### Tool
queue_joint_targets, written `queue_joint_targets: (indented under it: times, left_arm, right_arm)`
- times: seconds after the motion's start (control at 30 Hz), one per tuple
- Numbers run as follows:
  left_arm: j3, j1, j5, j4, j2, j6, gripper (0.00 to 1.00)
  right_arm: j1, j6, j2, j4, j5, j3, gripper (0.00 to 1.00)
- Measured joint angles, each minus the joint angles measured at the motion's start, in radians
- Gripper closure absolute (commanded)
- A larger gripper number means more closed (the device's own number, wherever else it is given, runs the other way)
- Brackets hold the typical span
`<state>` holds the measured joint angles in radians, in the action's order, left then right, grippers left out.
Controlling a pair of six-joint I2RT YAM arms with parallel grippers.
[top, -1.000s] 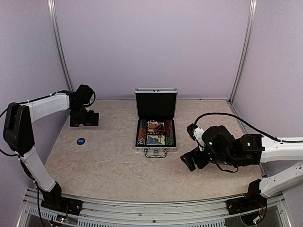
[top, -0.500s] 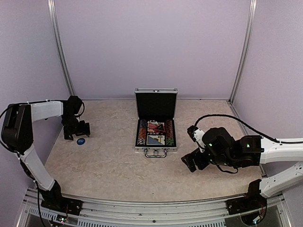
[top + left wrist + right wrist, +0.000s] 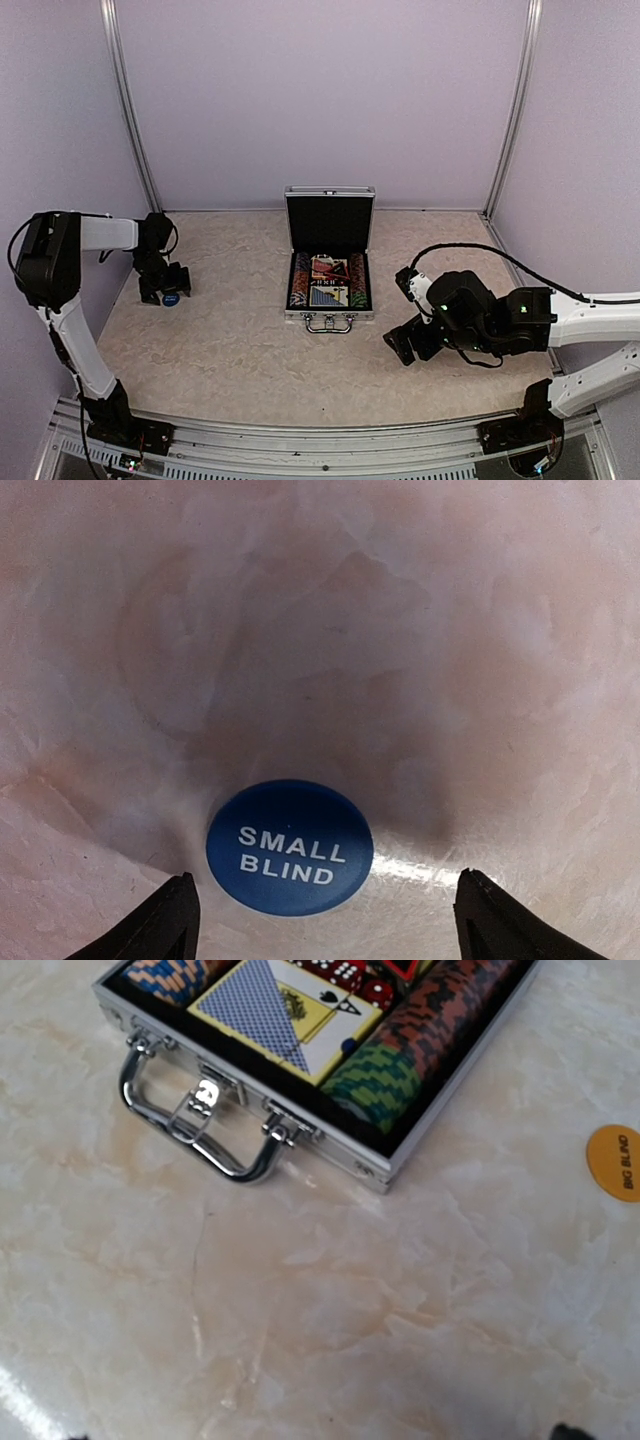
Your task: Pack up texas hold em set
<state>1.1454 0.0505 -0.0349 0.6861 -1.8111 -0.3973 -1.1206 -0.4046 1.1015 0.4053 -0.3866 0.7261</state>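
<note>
The silver case lies open at the table's centre with its lid upright. The right wrist view shows its handle, a card deck, striped chip rows and red dice inside. A blue "SMALL BLIND" disc lies flat on the table, and my left gripper is low over it, open, a fingertip on either side and neither touching. In the top view that disc peeks out beside the left gripper. My right gripper hangs open and empty right of the case.
An orange "BIG BLIND" disc lies on the marble table right of the case's front corner. Purple walls and metal posts enclose the table. The left wall stands close behind the left arm.
The left arm swung from the back left toward the front and dropped over the blue disc, its jaws narrowing slightly. The right arm barely moved.
</note>
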Motion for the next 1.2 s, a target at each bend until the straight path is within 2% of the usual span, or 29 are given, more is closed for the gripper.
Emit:
queue_joint_targets:
  times: [0.13, 0.43, 0.63, 1.2]
  left_arm:
    - [0.0, -0.01, 0.001, -0.01, -0.022, -0.001, 0.19]
    - [0.0, -0.033, 0.002, -0.022, -0.03, -0.002, 0.26]
    - [0.0, -0.034, -0.007, -0.023, -0.034, -0.003, 0.36]
    - [-0.008, -0.035, -0.023, -0.032, -0.035, -0.003, 0.39]
  right_arm:
    - [0.0, 0.0, 0.002, 0.0, 0.0, 0.0, 0.0]
    - [0.0, 0.0, 0.01, 0.0, 0.0, 0.0, 0.0]
    - [0.0, 0.0, 0.009, 0.0, 0.0, 0.0, 0.0]
    - [0.0, 0.0, 0.009, 0.0, 0.0, -0.005, 0.0]
